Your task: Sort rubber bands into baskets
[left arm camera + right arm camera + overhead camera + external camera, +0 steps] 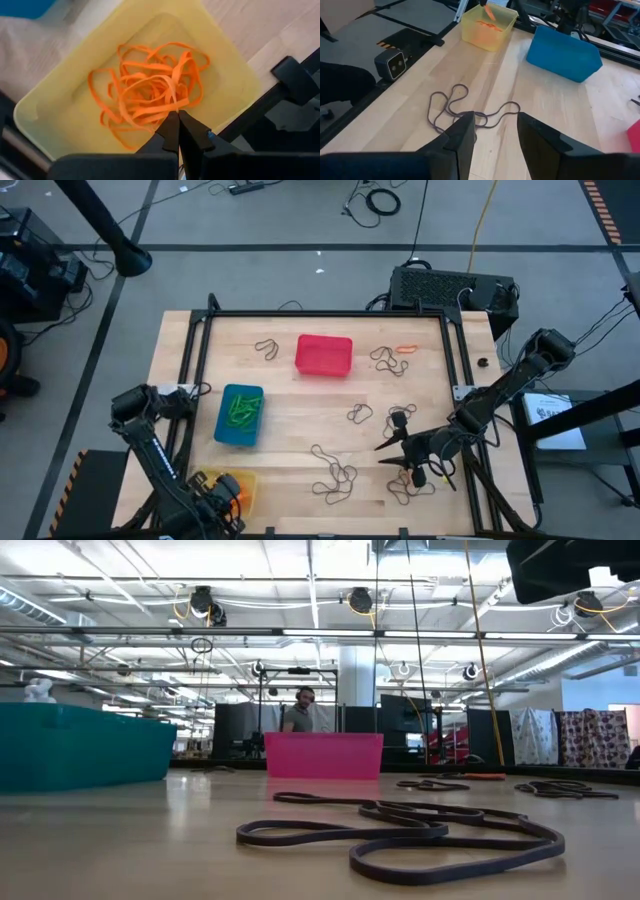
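**Over the yellow basket, one claw shut; the other stands open above dark bands**

At the bench's near left corner we see the left gripper [178,116] poised over the yellow basket [235,75], its two dark fingers pressed together with an orange band caught between them. The left wrist view shows what lies inside: a tangled heap of flat, ribbon-like orange bands [150,95] on the smooth, rounded-cornered plastic floor.

We count three baskets. The blue basket [240,416] sits along the left side, holding green bands [243,409]; the red basket [323,355] stands near the far edge, at the middle.

Toward the near right corner, the right gripper [400,453] hangs above the bare wood with its fingers parted and empty. The right wrist view shows a thin, looping dark band cluster [465,107] on the pale grain just ahead of those fingers.

From above we count several more loose dark bands [335,475] scattered on the bench's right half, plus one orange band [406,349] near the far right corner. The low view alone shows these dark loops as flat, matte strips [420,830], and a person [299,712] in the room beyond.
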